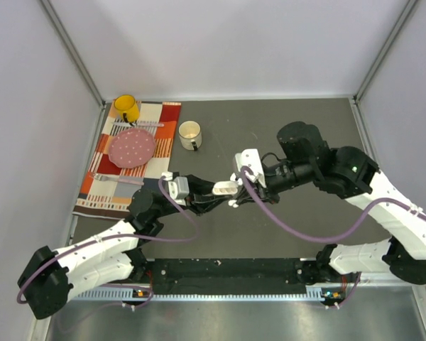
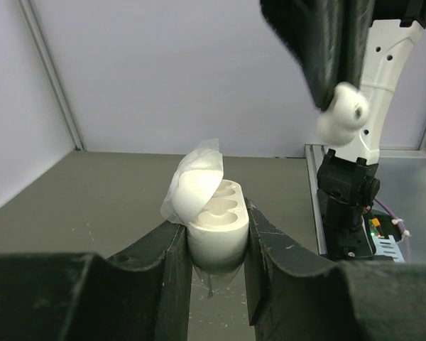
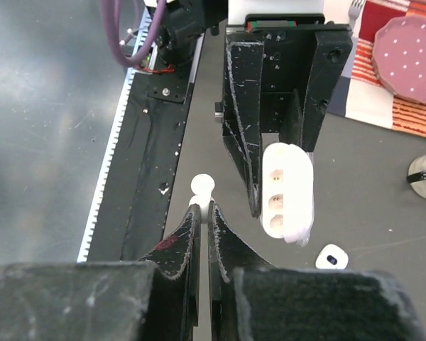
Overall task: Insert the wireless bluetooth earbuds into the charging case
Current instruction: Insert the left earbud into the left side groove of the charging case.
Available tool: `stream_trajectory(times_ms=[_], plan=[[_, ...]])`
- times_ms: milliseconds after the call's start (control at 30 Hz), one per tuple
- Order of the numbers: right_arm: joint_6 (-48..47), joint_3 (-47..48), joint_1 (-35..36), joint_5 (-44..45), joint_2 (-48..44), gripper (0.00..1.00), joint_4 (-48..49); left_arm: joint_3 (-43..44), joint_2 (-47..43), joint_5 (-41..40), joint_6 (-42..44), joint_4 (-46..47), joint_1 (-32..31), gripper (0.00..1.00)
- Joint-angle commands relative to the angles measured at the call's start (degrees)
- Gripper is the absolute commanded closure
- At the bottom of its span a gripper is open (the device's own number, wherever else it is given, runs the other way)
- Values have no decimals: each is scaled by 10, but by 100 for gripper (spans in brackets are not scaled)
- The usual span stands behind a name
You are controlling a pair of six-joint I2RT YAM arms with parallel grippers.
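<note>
The earbud (image 3: 202,186) is pinched at the very tips of the right gripper (image 3: 202,206), whose fingers are closed on its lower part, leaving the rounded head poking out beyond them. It hangs in the air just beside the charging case (image 3: 287,188), not yet over a well. I judge it to be very light, rigid and glossy, so it could easily squirt out of so small a hold or twist as it meets the rim. A hold low on the body, with the head free to enter first, looks right. The case is clamped by its lower half between the fingers of the left gripper (image 2: 216,249), raised off the tabletop (image 1: 270,128), with the lid tipped back and the moulded wells bare. A second earbud (image 3: 331,257) lies loose on the tabletop near the case. The lid and the left fingers hem in two sides, so the clear approach is from above the wells. The white mug (image 1: 190,134) and placemat (image 1: 103,192) stand well apart.
</note>
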Motion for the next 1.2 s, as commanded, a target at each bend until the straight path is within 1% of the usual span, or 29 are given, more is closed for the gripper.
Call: stream_trajectory(times_ms=[0, 167, 300, 467, 667, 767, 933, 1067, 1167], plan=[[-4, -6, 13, 21, 26, 100, 26, 31, 6, 32, -12, 19, -2, 100], [-14, -5, 13, 44, 44, 100, 37, 35, 4, 86, -10, 25, -2, 100], [-24, -8, 13, 85, 47, 100, 42, 38, 1, 120, -7, 25, -2, 100], [-28, -10, 13, 106, 43, 100, 51, 38, 2, 141, -10, 20, -2, 100], [-36, -20, 14, 151, 38, 100, 67, 38, 6, 166, -23, 23, -2, 100], [-41, -20, 13, 165, 36, 100, 73, 38, 5, 167, -24, 23, -2, 100], [-36, -20, 13, 144, 33, 100, 80, 38, 5, 151, -22, 19, -2, 100], [-31, -22, 13, 111, 21, 100, 88, 36, 5, 114, -15, -2, -2, 100], [-22, -20, 13, 108, 14, 100, 93, 35, 5, 95, -10, -7, -2, 100]])
